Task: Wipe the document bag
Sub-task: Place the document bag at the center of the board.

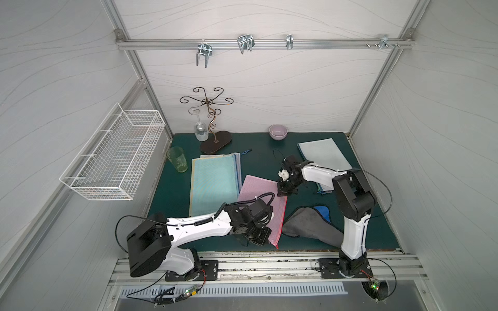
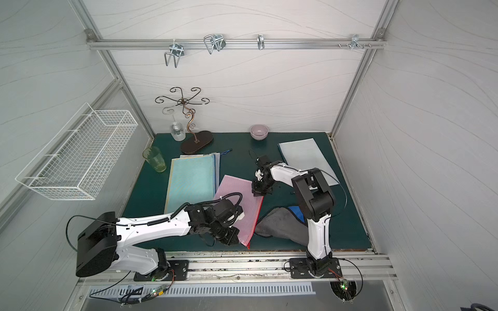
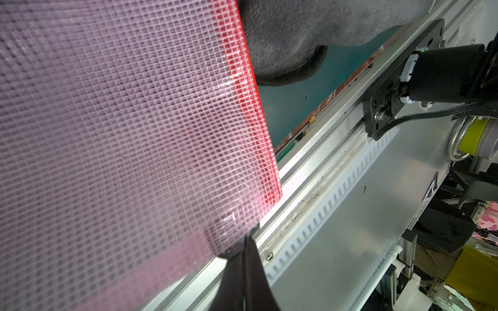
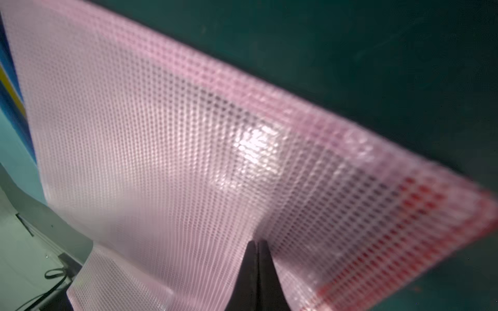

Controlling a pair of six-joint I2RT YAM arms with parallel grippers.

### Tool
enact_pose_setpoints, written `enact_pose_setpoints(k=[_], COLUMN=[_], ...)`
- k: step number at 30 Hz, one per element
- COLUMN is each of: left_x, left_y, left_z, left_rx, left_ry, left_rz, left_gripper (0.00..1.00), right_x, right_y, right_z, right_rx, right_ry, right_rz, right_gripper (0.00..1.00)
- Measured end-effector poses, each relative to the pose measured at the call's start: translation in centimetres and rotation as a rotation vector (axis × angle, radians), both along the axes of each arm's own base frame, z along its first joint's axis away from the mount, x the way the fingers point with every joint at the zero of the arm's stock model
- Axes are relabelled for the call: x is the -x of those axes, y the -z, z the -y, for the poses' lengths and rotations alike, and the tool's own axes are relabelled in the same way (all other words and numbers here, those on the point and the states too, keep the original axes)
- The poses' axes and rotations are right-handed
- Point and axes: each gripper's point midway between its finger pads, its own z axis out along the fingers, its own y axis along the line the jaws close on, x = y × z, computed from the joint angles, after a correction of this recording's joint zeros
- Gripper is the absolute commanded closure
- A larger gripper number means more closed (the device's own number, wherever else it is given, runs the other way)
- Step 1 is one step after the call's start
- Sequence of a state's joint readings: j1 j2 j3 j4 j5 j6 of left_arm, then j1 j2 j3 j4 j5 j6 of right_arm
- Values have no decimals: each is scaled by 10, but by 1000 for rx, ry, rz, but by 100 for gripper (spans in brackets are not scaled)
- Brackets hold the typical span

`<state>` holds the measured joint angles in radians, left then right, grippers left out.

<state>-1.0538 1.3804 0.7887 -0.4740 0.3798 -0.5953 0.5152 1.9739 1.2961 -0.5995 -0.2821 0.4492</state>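
While the pink document bag (image 1: 257, 189) stretches aslant mid-desk toward the front edge, the left gripper (image 3: 246, 238) clenches its near corner and the right gripper (image 4: 256, 243) pinches its far corner, a grey cloth (image 1: 310, 226) just beside it

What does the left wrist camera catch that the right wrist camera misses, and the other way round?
Only the left wrist view shows the grey cloth, the metal front rail and the right arm's base. Only the right wrist view shows blue and yellow edges of other bags. Both show the pink mesh document bag with its red edge, the green mat, and black fingertips pinching the bag: the left gripper and the right gripper, each shut on it.
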Motion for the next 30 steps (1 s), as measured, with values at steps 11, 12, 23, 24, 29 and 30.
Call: enact_pose_setpoints(k=[11, 12, 23, 24, 29, 30], left_x=[-30, -34, -69, -70, -76, -76], left_y=[17, 18, 38, 39, 32, 28], left_z=[-14, -16, -30, -30, -37, -39], left_rx=[-73, -81, -167, -172, -180, -172], left_ry=[-106, -117, -271, -281, -343, -364], left_rz=[25, 31, 26, 28, 55, 64], left_gripper=[71, 65, 45, 43, 33, 30], right_x=[-23, -23, -8, -2, 21, 25], right_y=[1, 1, -7, -13, -58, -66], right_z=[94, 96, 102, 100, 87, 87], right_rx=[174, 185, 281, 285, 242, 232], right_ry=[249, 254, 203, 184, 113, 111], right_rz=[27, 33, 84, 95, 184, 200], right_gripper=[100, 100, 74, 71, 54, 51])
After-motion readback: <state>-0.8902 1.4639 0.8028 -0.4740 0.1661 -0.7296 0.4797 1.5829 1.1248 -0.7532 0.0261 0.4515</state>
